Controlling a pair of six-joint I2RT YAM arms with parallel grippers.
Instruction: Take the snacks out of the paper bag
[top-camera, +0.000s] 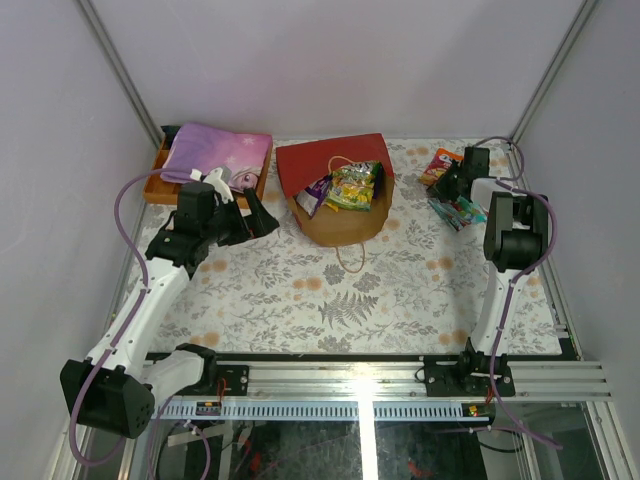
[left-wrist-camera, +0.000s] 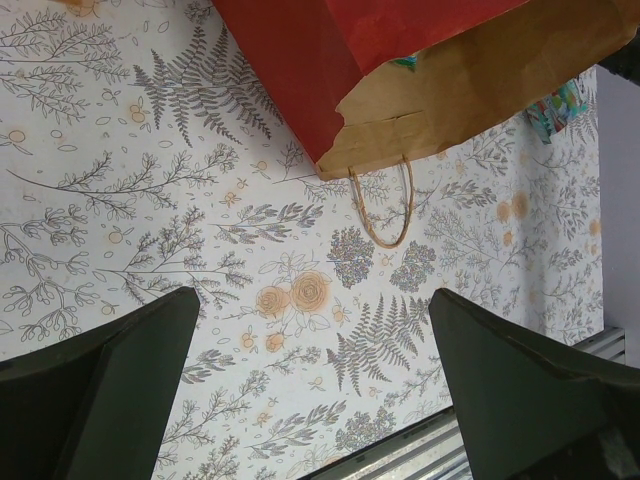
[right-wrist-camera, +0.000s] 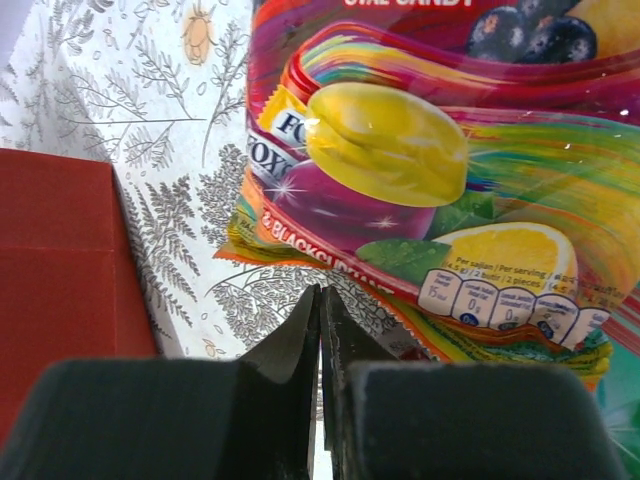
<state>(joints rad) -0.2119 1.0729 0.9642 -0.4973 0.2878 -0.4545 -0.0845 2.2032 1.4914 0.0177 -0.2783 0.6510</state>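
Note:
The paper bag (top-camera: 335, 215), red outside and brown inside, lies on its side mid-table with its mouth toward me. A purple packet (top-camera: 316, 193) and a green-yellow Fox's pack (top-camera: 355, 185) show in its mouth. Two more snacks lie at the far right: an orange packet (top-camera: 438, 165) and a teal one (top-camera: 458, 211). My right gripper (top-camera: 447, 185) is between them, shut with nothing in it. In the right wrist view the right gripper (right-wrist-camera: 321, 292) sits just short of a Fox's candy pack (right-wrist-camera: 420, 170). My left gripper (top-camera: 255, 215) hovers open left of the bag (left-wrist-camera: 300, 70), whose handle (left-wrist-camera: 385, 210) lies to the right of the left gripper (left-wrist-camera: 315, 340).
An orange tray (top-camera: 157, 185) holding a pink-purple folded cloth (top-camera: 215, 150) stands at the back left, close behind the left arm. Walls close in the table on three sides. A metal rail (top-camera: 360, 380) runs along the near edge.

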